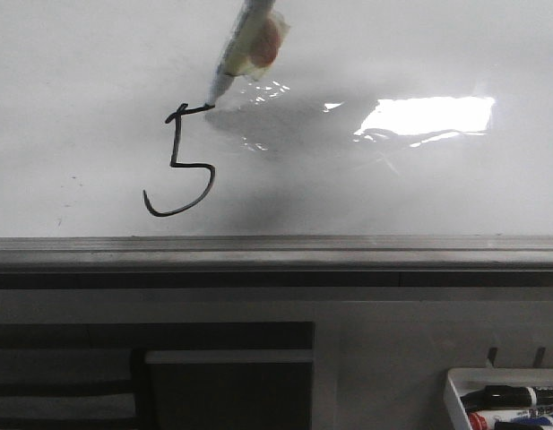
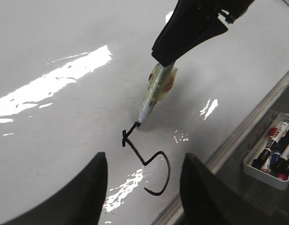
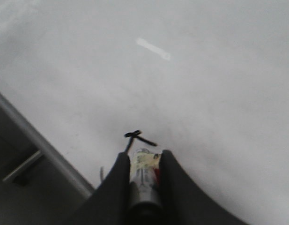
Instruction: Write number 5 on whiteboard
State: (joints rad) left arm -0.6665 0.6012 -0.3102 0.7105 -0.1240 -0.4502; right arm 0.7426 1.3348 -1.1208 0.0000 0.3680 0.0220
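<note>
A black number 5 [image 1: 174,143] stands on the glossy whiteboard [image 1: 393,54], with a short top bar, a stem and an open hook. My right gripper [image 3: 143,157] is shut on a marker [image 1: 245,49] with a yellowish label. The marker's tip touches the right end of the 5's top bar. In the left wrist view the marker [image 2: 156,89] slants down to the 5 [image 2: 135,151]. My left gripper [image 2: 145,154] hovers open over the whiteboard [image 2: 64,131], holding nothing. The right wrist view shows only the top of the 5 [image 3: 144,139] and the tip of its hook past the gripper and marker [image 3: 144,173].
A grey metal ledge [image 1: 276,251] runs along the board's lower edge. A small white tray [image 1: 451,394] of several markers hangs below it at the right, and the tray [image 2: 261,171] also shows in the left wrist view. A bright light patch [image 1: 428,115] reflects on the board.
</note>
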